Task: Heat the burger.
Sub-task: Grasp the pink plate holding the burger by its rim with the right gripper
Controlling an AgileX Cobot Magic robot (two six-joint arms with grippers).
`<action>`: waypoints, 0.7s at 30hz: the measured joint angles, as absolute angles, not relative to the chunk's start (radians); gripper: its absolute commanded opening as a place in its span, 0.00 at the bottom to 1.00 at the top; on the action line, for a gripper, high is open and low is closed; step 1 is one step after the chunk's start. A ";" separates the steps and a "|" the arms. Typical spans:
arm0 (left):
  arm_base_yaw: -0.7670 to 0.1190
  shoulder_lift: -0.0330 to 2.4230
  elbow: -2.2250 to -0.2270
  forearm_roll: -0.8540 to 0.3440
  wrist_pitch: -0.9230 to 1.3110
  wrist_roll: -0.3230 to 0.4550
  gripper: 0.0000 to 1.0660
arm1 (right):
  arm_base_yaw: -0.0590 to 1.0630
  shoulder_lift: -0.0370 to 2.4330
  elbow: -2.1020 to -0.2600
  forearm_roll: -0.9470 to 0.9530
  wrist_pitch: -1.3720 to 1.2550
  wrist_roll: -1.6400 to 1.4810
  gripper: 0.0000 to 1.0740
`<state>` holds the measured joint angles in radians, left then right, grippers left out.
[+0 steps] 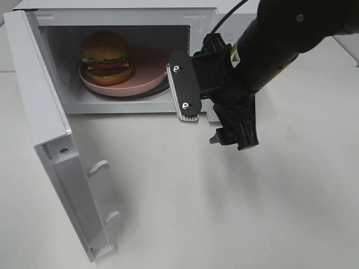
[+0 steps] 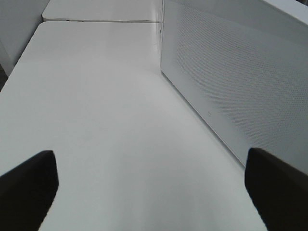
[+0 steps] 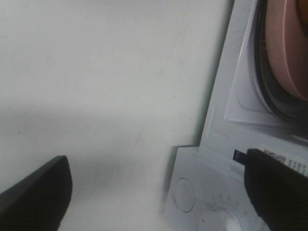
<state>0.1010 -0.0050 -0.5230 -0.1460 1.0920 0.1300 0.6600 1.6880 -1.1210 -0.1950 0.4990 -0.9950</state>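
The burger (image 1: 106, 56), with a glossy brown bun, lettuce and tomato, stands on a pink plate (image 1: 148, 73) inside the open microwave (image 1: 123, 14). My right gripper (image 1: 210, 115) hangs open just outside the cavity's front right corner, one finger (image 1: 182, 92) close to the plate's rim, holding nothing. The right wrist view shows that gripper (image 3: 154, 192) spread wide over the table, with the plate's edge (image 3: 288, 43) on the dark turntable ring (image 3: 269, 91). The left gripper (image 2: 154, 192) is open and empty beside the microwave's open door.
The microwave door (image 1: 50, 140) is swung fully open to the left and sticks out over the white table (image 1: 196, 213). The control panel with a round knob (image 3: 185, 195) lies below the right gripper. The right arm (image 1: 280, 39) reaches in from the upper right.
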 measured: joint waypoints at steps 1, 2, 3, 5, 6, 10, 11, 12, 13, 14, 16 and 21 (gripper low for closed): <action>0.101 -0.005 -0.523 -0.146 1.092 0.130 0.92 | 0.665 1.696 -1.133 -0.200 0.498 -0.986 0.86; 0.101 -0.005 -0.523 -0.146 1.092 0.130 0.92 | 0.675 1.718 -1.161 -0.208 0.493 -0.978 0.86; 0.101 -0.005 -0.523 -0.146 1.092 0.130 0.92 | 0.675 1.718 -1.161 -0.208 0.493 -0.978 0.86; 0.101 -0.005 -0.523 -0.146 1.092 0.130 0.92 | 0.678 1.729 -1.175 -0.213 0.492 -0.970 0.86; 0.101 -0.005 -0.523 -0.146 1.092 0.130 0.92 | 0.683 1.749 -1.198 -0.223 0.491 -0.961 0.85; 0.101 -0.005 -0.523 -0.146 1.092 0.130 0.92 | 0.692 1.779 -1.232 -0.239 0.490 -0.960 0.85; 0.101 -0.005 -0.523 -0.146 1.092 0.130 0.92 | 0.697 1.798 -1.253 -0.245 0.489 -0.959 0.84; 0.101 -0.005 -0.523 -0.146 1.092 0.130 0.92 | 0.698 1.808 -1.266 -0.245 0.488 -0.959 0.84; 0.101 -0.005 -0.523 -0.146 1.092 0.130 0.92 | 0.698 1.808 -1.266 -0.245 0.488 -0.959 0.84; 0.101 -0.005 -0.523 -0.146 1.092 0.130 0.92 | 0.698 1.829 -1.285 -0.246 0.481 -0.959 0.84; 0.101 -0.005 -0.523 -0.146 1.092 0.130 0.92 | 0.698 1.845 -1.304 -0.249 0.477 -0.959 0.83; 0.101 -0.005 -0.523 -0.146 1.092 0.130 0.92 | 0.698 1.905 -1.372 -0.252 0.459 -0.959 0.82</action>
<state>0.1010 -0.0050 -0.5230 -0.1460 1.0920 0.1300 0.6980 1.9050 -1.3720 -0.2520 0.4590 -0.9590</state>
